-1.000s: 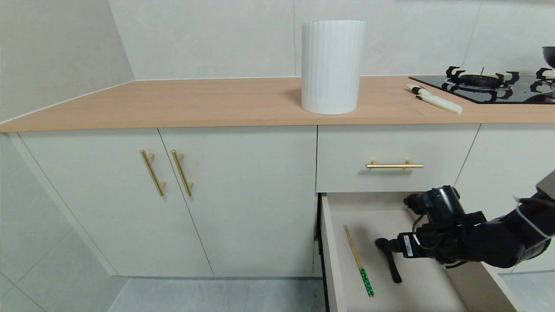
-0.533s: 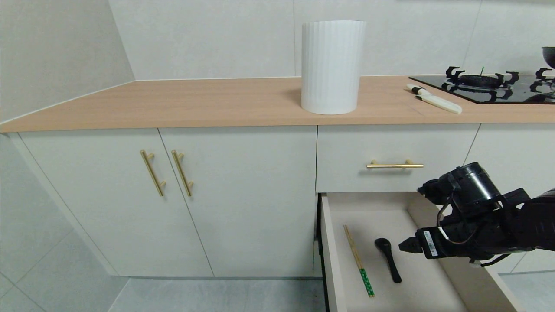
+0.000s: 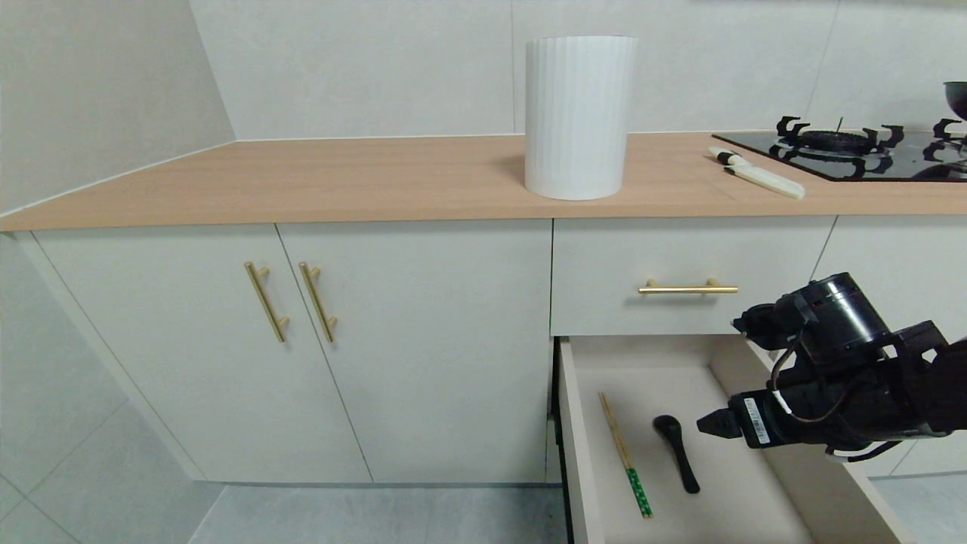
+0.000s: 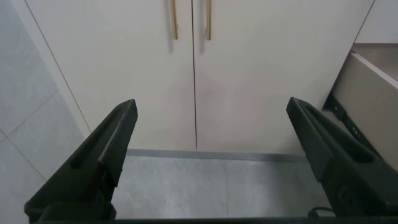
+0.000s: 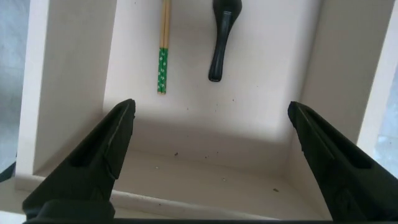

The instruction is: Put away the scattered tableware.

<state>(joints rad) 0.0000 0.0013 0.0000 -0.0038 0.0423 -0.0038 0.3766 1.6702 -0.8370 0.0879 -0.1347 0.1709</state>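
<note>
The lower drawer stands pulled out at the lower right. A pair of wooden chopsticks with green ends and a black spoon lie side by side on its floor. My right gripper hovers open just right of the spoon, above the drawer and touching nothing. In the right wrist view the chopsticks and the spoon lie beyond the open right gripper. A white knife lies on the counter. My left gripper is open and empty, facing the cabinet doors.
A tall white ribbed cylinder stands on the wooden counter. A black gas hob sits at the far right. A closed drawer with a brass handle is above the open one. Two cabinet doors are shut.
My right gripper has drawn back from the spoon's bowl, moving right and upward. The spoon and chopsticks stay where they were on the drawer floor.
</note>
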